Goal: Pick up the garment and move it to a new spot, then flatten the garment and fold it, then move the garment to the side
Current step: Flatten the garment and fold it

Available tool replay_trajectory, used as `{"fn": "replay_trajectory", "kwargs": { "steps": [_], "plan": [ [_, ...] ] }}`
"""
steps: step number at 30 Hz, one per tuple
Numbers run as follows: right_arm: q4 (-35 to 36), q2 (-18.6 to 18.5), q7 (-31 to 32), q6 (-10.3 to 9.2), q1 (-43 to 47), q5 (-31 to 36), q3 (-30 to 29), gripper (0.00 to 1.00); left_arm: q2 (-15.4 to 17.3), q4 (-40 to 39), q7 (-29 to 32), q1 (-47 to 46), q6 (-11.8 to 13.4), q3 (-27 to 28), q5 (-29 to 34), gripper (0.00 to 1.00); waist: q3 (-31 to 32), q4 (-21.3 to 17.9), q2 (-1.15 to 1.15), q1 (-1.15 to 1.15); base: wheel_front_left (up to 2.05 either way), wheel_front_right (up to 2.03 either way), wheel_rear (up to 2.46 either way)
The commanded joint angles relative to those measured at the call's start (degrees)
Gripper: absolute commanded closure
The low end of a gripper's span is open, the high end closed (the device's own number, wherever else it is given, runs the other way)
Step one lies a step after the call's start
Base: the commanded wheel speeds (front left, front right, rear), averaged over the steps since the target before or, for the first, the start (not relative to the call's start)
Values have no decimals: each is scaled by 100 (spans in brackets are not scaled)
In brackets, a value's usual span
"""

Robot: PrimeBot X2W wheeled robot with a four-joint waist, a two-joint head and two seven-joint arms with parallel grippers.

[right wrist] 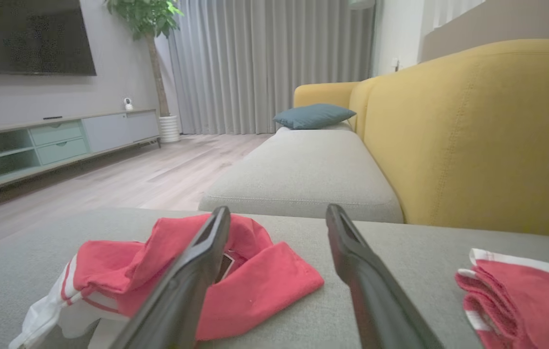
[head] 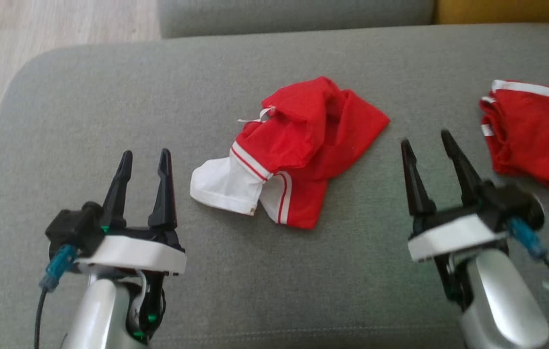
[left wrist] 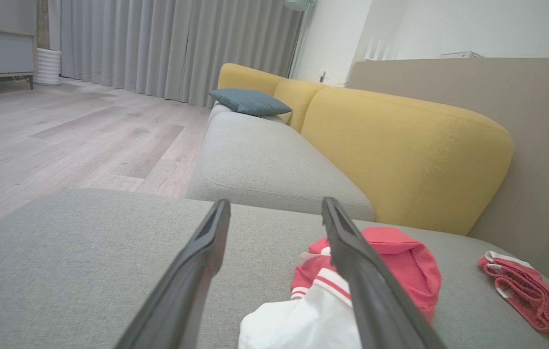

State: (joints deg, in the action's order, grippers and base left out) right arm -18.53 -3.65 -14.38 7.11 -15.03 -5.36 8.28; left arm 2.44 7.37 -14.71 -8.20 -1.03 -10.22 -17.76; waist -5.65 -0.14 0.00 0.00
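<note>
Head view: we find the garment (head: 298, 150) crumpled at the middle of the seat cushion (head: 109, 97), long axis near-left to far-right, between left gripper (head: 145, 153) and right gripper (head: 425, 138), both spread and empty; we judge the right nearer.

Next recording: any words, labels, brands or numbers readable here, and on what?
No readable text here.
Dark label patch inside the crumpled red garment: too blurred to read.
White tag at its collar: too small to read.
Folded red garment at the right: no print seen.
</note>
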Motion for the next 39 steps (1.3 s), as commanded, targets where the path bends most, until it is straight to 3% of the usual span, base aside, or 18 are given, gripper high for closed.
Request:
{"fn": "replay_trajectory", "kwargs": {
  "steps": [1, 16, 31, 33, 39],
  "plan": [
    [408, 77, -61, 37, 194, -86, 44, 0, 43, -230, -29, -55, 6, 165, 31, 0, 102, -86, 0, 0, 0, 0, 0],
    [735, 77, -62, 37, 600, -114, -216, 0, 43, -119, -29, -23, -13, -71, 5, 0, 56, -180, 0, 0, 0, 0, 0],
    [724, 77, -54, 37, 469, -148, -257, 0, 56, 1326, 118, -720, -221, -1122, 596, 0, -300, -455, 0, 0, 0, 0, 0],
    [705, 77, -55, 37, 460, -154, -256, 0, 75, 1471, 156, -788, -160, -1230, 745, 0, -333, -506, 0, 0, 0, 0, 0],
    [670, 77, -57, 37, 389, -207, -198, 0, 128, 1945, 330, -1049, 346, -1273, 1107, 0, -421, -666, 0, 0, 0, 0, 0]
  ]
}}
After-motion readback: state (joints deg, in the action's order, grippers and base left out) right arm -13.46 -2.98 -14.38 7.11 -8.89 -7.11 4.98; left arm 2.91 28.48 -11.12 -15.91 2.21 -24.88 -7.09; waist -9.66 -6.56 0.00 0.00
